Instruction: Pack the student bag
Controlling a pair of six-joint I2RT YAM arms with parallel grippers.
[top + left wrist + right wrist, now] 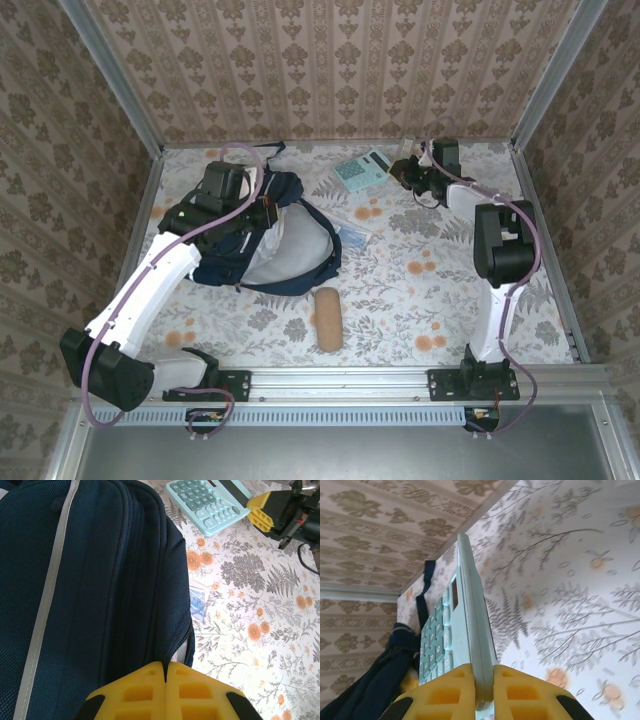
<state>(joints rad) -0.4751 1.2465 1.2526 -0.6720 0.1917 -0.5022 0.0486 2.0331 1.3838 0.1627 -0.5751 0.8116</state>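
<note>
Your student bag (262,240) lies slumped open at the left-centre of the table (450,300), grey lining showing. It looks soft and floppy, so expect sagging and take hold at the firmer zip rim. Your left gripper (165,677) is pressed together, seemingly pinching that rim. Toward the far edge, your right gripper (484,682) is clamped on the thin edge of the mint calculator (472,605), which looks light, rigid and slick.

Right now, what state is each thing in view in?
student bag, lying on the table, main compartment open, grey lining showing.
calculator, clamped at one edge.
tan case, lying loose on the table, untouched.
left gripper, jaws shut at the bag's zip edge.
right gripper, jaws shut on the calculator.
</note>
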